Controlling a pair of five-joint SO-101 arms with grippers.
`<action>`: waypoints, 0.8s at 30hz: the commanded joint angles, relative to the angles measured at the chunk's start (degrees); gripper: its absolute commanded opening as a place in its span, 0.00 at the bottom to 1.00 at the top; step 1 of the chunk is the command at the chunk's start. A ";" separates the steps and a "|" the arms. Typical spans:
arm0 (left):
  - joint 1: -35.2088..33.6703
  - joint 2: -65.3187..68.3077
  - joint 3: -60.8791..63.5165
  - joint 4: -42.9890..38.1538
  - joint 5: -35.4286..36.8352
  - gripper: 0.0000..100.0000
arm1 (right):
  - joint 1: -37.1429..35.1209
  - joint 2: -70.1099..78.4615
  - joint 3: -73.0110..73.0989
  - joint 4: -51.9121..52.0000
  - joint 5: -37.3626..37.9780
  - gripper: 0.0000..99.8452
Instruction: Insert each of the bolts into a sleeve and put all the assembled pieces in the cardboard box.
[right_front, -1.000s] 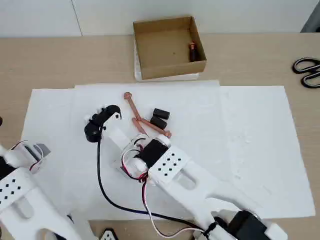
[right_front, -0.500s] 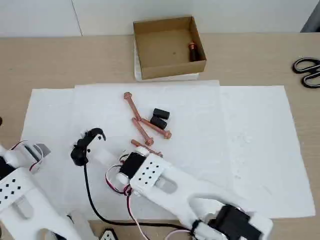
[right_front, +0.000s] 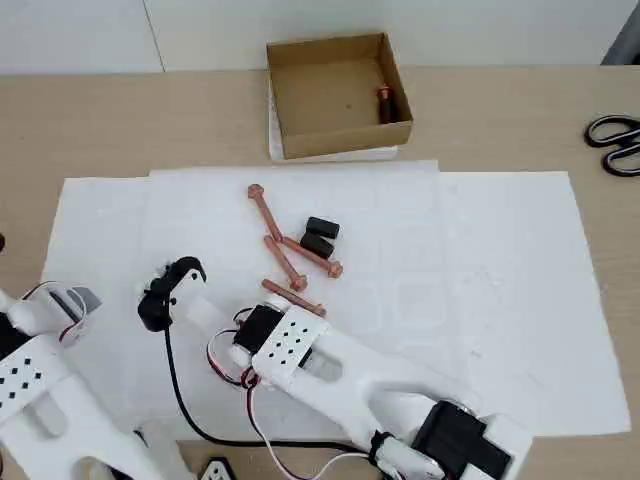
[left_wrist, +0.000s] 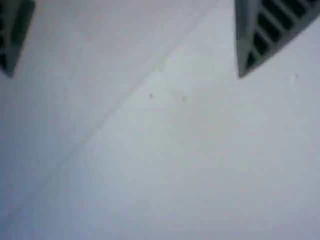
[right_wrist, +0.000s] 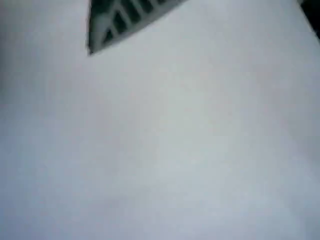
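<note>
left gripper (left_wrist: 125, 75) released, over white paper (left_wrist: 160, 160); right gripper (right_front: 165, 295) open/clenched: can't tell, near 4 loose bolts (right_front: 285, 262) & 2 sleeves (right_front: 317, 244).

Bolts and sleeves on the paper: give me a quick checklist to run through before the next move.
1. Parts free to grab: four bolts lie loose on the white paper, none held. Ok.
2. One for each bolt: two black sleeves are in sight, against four bolts. Not ok.
3. Cardboard box open with room: one assembled piece lies inside by a wall. Ok.
4. Left gripper empty: its fingers are apart over bare paper. Ok.
5. Right gripper ready: it sits on the paper off to the side of the bolts. Open or shut: cannot tell.
</note>
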 joint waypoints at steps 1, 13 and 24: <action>-0.09 -0.18 -2.33 0.35 0.35 0.27 | 0.04 -0.22 -2.55 -2.07 0.97 0.23; -0.18 -0.18 -2.33 0.35 0.35 0.27 | 4.62 -0.13 -2.55 -3.82 1.76 0.23; -0.26 -0.18 -2.33 0.35 0.35 0.27 | 4.70 3.91 -2.64 -4.18 1.76 0.23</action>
